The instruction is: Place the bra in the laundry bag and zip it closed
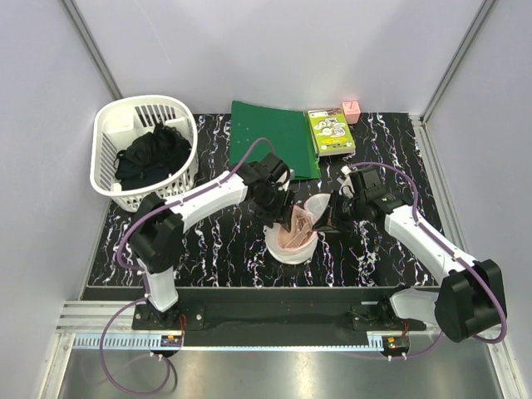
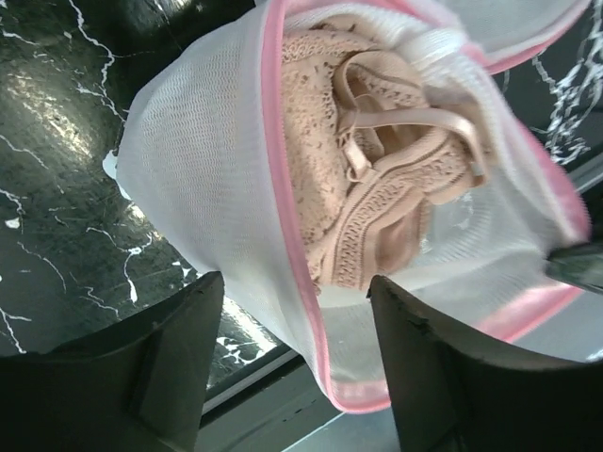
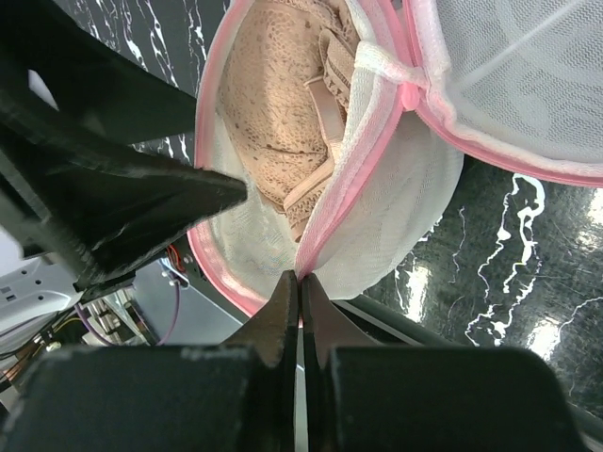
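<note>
The laundry bag (image 1: pixel 288 249), white mesh with pink trim, lies open at the middle of the table. The peach bra (image 2: pixel 367 188) is bunched inside it and also shows in the right wrist view as the bra (image 3: pixel 278 104). My left gripper (image 2: pixel 297 282) is open, its fingers either side of the bag's pink rim (image 2: pixel 306 282) and gripping nothing. My right gripper (image 3: pixel 300 275) is shut on the laundry bag's pink rim. The bag's lid flap (image 3: pixel 509 85) is folded back. From above, the left gripper (image 1: pixel 281 212) and right gripper (image 1: pixel 326 223) flank the bag.
A white slotted basket (image 1: pixel 112 137) holding black clothes (image 1: pixel 151 154) stands at the back left. A green folder (image 1: pixel 270 137), a green booklet (image 1: pixel 331 131) and a small pink box (image 1: pixel 351 110) lie along the back. The table's near edge is just below the bag.
</note>
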You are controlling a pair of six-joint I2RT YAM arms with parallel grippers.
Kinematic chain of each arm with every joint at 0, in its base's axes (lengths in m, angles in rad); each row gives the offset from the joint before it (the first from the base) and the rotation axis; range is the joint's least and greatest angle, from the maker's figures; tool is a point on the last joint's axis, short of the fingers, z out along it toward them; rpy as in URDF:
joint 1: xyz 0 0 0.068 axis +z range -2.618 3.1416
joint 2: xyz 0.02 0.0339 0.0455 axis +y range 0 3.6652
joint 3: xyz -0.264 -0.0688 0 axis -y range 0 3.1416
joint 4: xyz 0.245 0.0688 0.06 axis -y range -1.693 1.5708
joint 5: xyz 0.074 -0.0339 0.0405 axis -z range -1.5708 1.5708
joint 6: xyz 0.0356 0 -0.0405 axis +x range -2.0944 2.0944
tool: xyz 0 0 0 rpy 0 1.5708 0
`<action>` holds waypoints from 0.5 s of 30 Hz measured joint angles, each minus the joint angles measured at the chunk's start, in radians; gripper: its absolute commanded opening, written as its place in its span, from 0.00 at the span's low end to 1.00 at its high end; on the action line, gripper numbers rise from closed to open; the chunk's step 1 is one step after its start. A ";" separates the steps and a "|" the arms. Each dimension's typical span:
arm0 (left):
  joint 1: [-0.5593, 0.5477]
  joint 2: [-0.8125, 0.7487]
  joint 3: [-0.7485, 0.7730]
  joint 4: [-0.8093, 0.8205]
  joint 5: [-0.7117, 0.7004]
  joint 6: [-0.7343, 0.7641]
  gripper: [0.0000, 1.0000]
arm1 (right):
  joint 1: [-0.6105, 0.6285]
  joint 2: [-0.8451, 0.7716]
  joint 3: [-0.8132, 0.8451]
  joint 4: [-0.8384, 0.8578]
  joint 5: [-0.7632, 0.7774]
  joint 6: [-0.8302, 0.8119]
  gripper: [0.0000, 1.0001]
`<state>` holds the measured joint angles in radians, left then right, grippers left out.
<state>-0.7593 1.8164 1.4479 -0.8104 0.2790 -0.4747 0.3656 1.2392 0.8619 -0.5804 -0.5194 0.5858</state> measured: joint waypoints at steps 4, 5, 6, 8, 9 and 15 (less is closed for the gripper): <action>0.000 0.041 0.022 -0.029 -0.008 0.037 0.24 | 0.000 0.000 0.000 0.008 -0.001 0.006 0.00; 0.000 0.050 0.030 -0.034 -0.012 0.039 0.17 | 0.000 0.000 0.000 0.007 -0.001 0.006 0.00; 0.001 0.060 0.040 -0.042 -0.026 0.053 0.01 | 0.000 0.000 0.000 0.006 0.001 0.006 0.00; 0.001 0.062 0.054 -0.063 -0.048 0.063 0.00 | 0.000 0.000 0.009 -0.008 0.005 -0.001 0.00; 0.001 0.061 0.064 -0.077 -0.061 0.071 0.00 | 0.000 0.000 0.020 -0.024 0.011 -0.009 0.00; 0.001 -0.030 0.119 -0.140 -0.172 0.075 0.00 | 0.002 -0.002 0.196 -0.209 0.092 -0.083 0.00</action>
<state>-0.7582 1.7866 1.5673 -0.9501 0.1070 -0.3996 0.3676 1.2373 1.0576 -0.7891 -0.4271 0.5026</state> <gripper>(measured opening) 0.013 0.012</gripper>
